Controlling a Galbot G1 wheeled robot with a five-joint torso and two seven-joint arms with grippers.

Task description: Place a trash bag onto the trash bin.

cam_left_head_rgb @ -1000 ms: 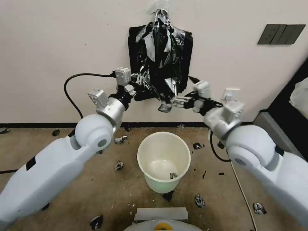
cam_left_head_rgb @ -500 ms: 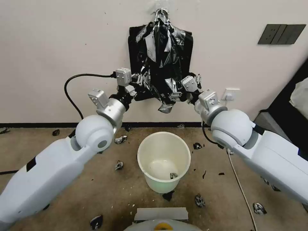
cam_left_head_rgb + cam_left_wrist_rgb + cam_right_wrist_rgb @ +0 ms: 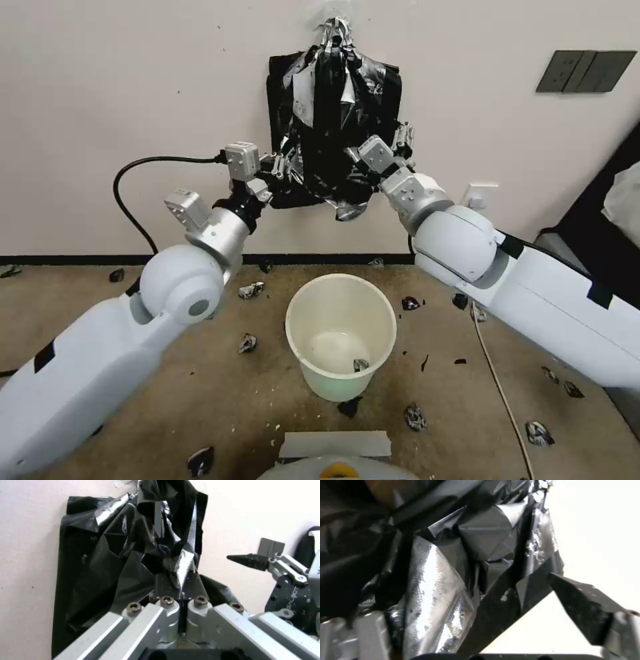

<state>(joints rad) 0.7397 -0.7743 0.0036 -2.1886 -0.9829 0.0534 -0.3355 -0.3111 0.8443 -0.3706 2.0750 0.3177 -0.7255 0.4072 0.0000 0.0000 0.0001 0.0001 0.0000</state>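
The glossy, crinkled black trash bag (image 3: pixel 331 113) hangs from a hook on the wall, above and behind the trash bin (image 3: pixel 297 350), a cream-white bucket standing upright on the floor. My left gripper (image 3: pixel 285 167) is shut on a fold at the bag's lower left; the left wrist view shows its fingertips (image 3: pixel 165 581) pinched together on the plastic (image 3: pixel 160 530). My right gripper (image 3: pixel 383 143) is open at the bag's right side. In the right wrist view a shiny fold of the bag (image 3: pixel 433 585) lies between its spread fingers (image 3: pixel 583 605).
A flat bundle of black bags (image 3: pixel 390 100) hangs behind the trash bag. Torn black scraps (image 3: pixel 250 290) litter the floor around the bin, and one lies inside it. A dark switch panel (image 3: pixel 583 70), a wall socket (image 3: pixel 480 195) and a dark cabinet (image 3: pixel 600 220) stand to the right.
My right arm swung up and inward, from under the bag's bottom edge to its right side. The left gripper shifted slightly left and up, and the bag now hangs more stretched.
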